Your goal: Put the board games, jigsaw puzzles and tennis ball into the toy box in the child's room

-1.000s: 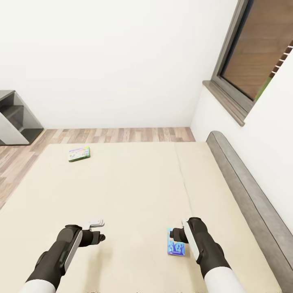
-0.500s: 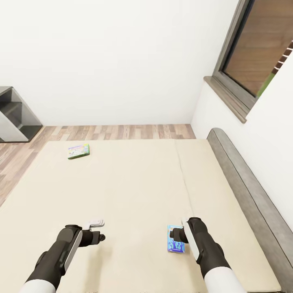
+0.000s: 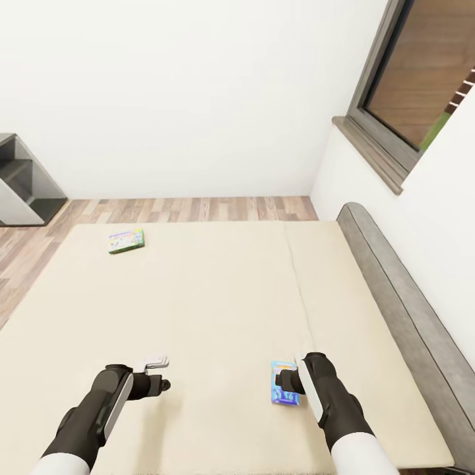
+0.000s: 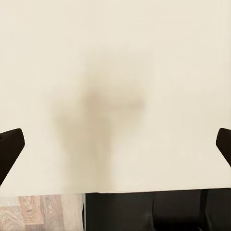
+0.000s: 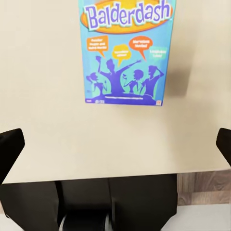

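Observation:
A blue board game (image 3: 282,389) lies flat on the cream bed (image 3: 218,297), near its front edge. My right gripper (image 3: 285,380) hangs just above it and covers its right side. In the right wrist view the "Balderdash" box (image 5: 126,50) lies ahead of the open right gripper (image 5: 115,149), whose fingertips (image 5: 9,149) stand wide apart with only mattress between them. A green-bordered board game (image 3: 126,240) lies at the bed's far left. My left gripper (image 3: 160,382) is open over bare mattress (image 4: 115,96), holding nothing.
A grey headboard (image 3: 396,290) runs along the bed's right side under a window with a dark sill (image 3: 369,155). A dark grey shelf unit (image 3: 23,185) stands at the far left on the wood floor (image 3: 198,209). White walls close the corner.
The whole picture has shifted: the bed and both boxes sit slightly higher in the view, so the camera has moved. Both arms keep their pose and both grippers stay open.

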Available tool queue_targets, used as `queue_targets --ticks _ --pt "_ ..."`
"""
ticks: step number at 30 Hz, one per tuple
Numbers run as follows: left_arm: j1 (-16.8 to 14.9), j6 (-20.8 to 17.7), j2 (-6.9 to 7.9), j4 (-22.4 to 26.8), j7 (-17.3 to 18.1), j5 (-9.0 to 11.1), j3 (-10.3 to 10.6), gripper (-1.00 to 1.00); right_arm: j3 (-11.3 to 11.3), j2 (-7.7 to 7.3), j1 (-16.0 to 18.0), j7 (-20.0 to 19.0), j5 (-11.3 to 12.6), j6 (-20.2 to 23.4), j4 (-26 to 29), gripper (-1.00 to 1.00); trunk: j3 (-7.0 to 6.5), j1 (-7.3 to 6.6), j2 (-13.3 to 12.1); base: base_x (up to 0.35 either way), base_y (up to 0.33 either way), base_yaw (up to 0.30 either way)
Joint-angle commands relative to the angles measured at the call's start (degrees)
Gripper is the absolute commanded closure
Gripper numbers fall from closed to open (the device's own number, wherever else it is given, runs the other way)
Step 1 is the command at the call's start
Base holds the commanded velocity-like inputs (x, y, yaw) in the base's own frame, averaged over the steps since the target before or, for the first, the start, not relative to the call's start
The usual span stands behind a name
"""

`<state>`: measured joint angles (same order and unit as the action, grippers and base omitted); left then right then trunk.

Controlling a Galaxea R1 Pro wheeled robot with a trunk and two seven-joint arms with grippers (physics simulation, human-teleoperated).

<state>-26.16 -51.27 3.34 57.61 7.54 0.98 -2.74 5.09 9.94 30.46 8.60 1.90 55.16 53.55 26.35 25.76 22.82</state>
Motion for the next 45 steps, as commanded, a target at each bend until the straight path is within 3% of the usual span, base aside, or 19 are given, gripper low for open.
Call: queue_targets --ticks 1,45 --pt "-0.03 -0.29 0.0 0.07 0.13 0.08 -0.07 -1.0 0.12 0.06 0.03 0.28 0.22 0.21 0.06 -1.0 0.18 0.03 0.1 0.0 0.0 0.0" --pt "-0.03 -0.23 -0.08 0.08 0.11 0.08 -0.07 -1.0 0.1 0.06 0.03 0.28 0.14 -0.23 0.06 -1.0 4.27 0.03 0.1 0.0 0.0 0.0"
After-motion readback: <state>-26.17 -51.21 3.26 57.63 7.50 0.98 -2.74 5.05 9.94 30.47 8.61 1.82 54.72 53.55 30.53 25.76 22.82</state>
